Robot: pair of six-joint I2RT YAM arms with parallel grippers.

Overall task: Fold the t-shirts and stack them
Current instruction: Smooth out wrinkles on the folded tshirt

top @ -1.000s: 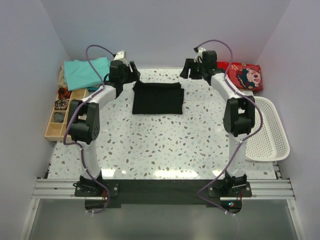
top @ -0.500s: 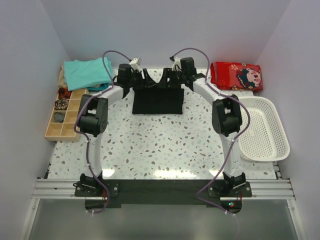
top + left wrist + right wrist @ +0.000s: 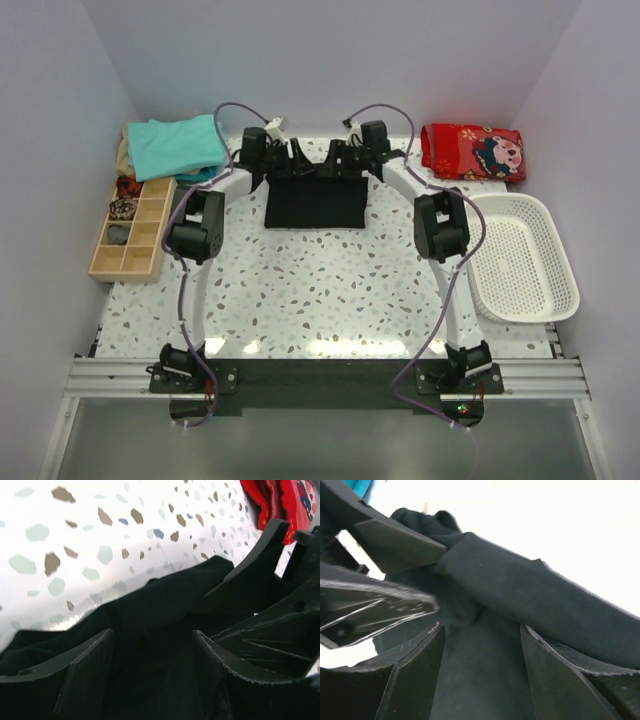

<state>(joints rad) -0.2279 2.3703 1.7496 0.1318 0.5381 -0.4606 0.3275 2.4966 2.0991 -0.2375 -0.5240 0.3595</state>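
Note:
The black t-shirt [image 3: 315, 205] lies folded in a rectangle at the back middle of the table. My left gripper [image 3: 297, 160] and right gripper [image 3: 330, 160] sit side by side at its far edge, nearly touching each other. In the left wrist view the left gripper [image 3: 152, 635] is open with black cloth [image 3: 150, 605] between its fingers. In the right wrist view the right gripper [image 3: 482, 627] is open over a rolled fold of the black cloth [image 3: 530, 595]. Folded teal t-shirts [image 3: 175, 145] are stacked at the back left. The white patch is hidden.
A red patterned cloth [image 3: 472, 150] lies at the back right. A white basket [image 3: 525, 255] stands at the right edge. A wooden divided tray [image 3: 130, 230] with small items stands at the left edge.
Both grippers have swung inward from the back corners to the middle of the black t-shirt's far edge and lowered onto it. The shirt has not visibly moved.

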